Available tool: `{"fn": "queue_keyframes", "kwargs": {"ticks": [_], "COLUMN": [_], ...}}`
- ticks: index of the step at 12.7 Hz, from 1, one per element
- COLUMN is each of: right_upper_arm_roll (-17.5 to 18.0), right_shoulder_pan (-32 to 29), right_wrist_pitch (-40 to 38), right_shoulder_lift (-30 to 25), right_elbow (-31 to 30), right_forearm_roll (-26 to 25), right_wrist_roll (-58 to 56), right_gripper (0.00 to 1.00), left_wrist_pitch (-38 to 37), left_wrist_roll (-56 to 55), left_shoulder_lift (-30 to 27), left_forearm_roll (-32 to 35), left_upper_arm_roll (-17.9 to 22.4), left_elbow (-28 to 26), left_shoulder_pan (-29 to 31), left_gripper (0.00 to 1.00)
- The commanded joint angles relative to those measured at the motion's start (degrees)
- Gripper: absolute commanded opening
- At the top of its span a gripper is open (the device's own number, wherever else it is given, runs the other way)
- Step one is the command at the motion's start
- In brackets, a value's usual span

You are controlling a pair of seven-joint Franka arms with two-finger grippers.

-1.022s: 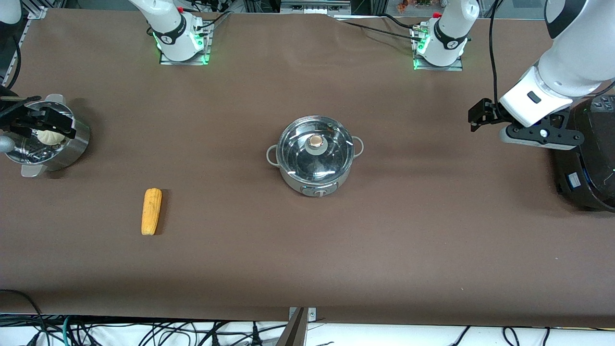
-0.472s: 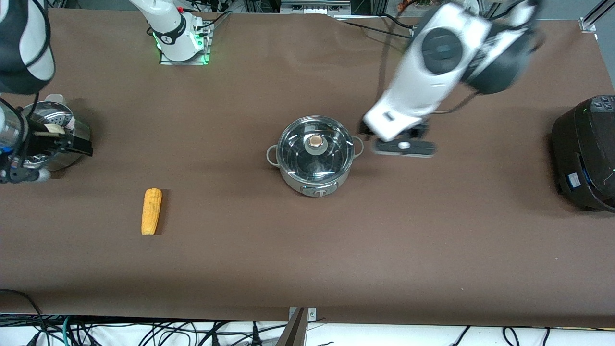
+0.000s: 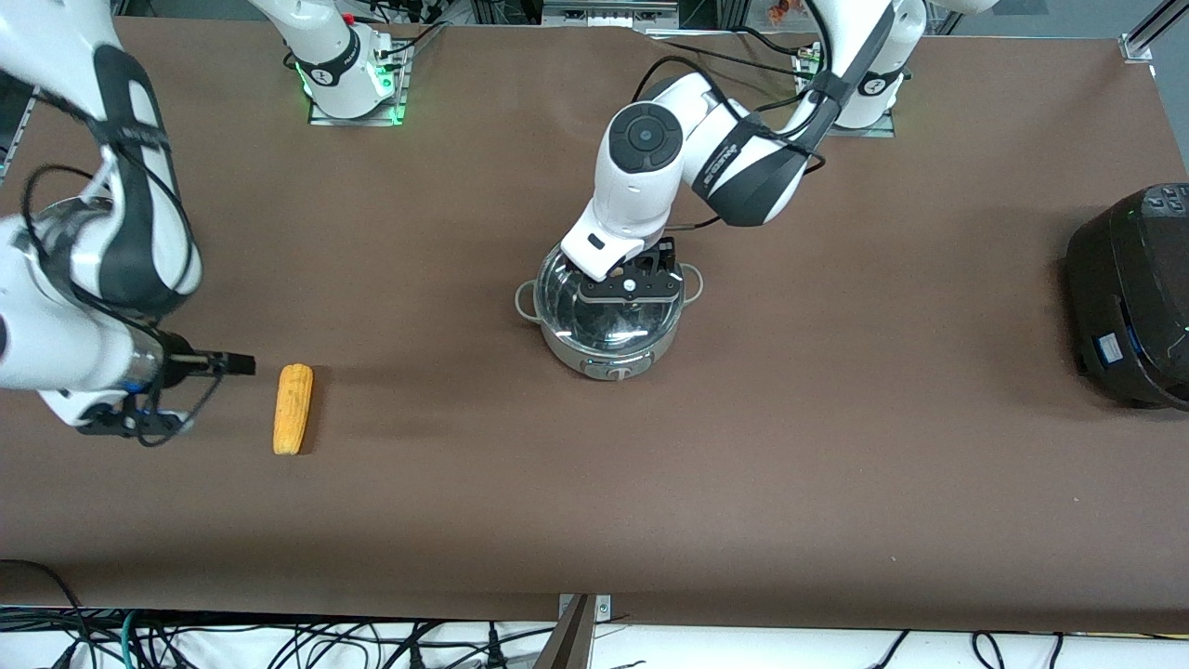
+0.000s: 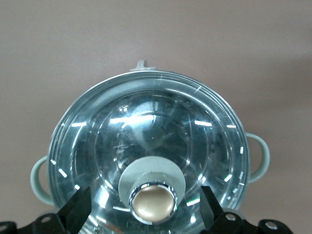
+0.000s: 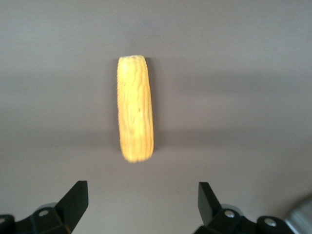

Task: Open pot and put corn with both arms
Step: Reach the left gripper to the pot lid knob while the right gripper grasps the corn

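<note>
The tapered yellow-orange corn cob [image 3: 293,409] lies flat on the brown table [image 3: 836,483] toward the right arm's end, its long axis running from nearer the front camera to farther. The right gripper [image 5: 141,207] hangs over the table just beside it, jaws spread apart. The round shiny steel pot [image 3: 608,311] stands mid-table, glass lid [image 4: 146,151] on; the left gripper [image 4: 146,214] hovers over its tan knob [image 4: 153,202], jaws spread, not touching.

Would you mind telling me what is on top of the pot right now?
The glass lid with its tan knob sits on the pot; the open left tool hovers over it. Reflections hide the inside.
</note>
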Motion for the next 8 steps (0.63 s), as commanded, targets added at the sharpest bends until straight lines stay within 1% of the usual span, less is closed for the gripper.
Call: {"fn": "queue_keyframes", "kwargs": {"ticks": [1,3,5,6,7,8], "right_upper_arm_roll": [0.6,0.8,0.9,0.9,0.9,0.9], "right_shoulder_pan": [-0.5,-0.3,0.3,0.3,0.3,0.4], "right_wrist_pitch": [6.5,11.4,13.5,13.8,14.5,15.4], "right_shoulder_lift": [4.2,5.7,6.6,7.2,7.6,8.3], "right_elbow": [-0.9,-3.0,-3.5,-3.5,-3.5,-3.5], "right_forearm_roll": [0.9,1.0,1.0,1.7,3.1,3.7], "right_wrist_roll": [0.5,0.6,0.7,0.7,0.7,0.7], "right_gripper": [1.00,1.00,1.00,1.00,1.00,1.00], "left_wrist_pitch": [-0.2,-0.2,-0.2,-0.4,-0.7,-0.8], "left_wrist_roll": [-0.5,-0.6,-0.5,-0.5,-0.4,-0.6], "left_shoulder_lift": [2.0,3.3,3.7,3.7,3.5,3.3], "left_forearm_roll": [4.6,4.6,4.4,4.4,4.4,4.4], "left_upper_arm_roll": [0.4,0.5,0.5,0.4,0.4,0.4], "left_elbow": [1.4,1.4,1.4,1.4,1.4,1.5], "left_shoulder_pan": [-1.6,-2.8,-3.1,-3.0,-3.0,-3.0], "left_gripper": [0.94,0.89,0.71,0.49,0.30,0.14]}}
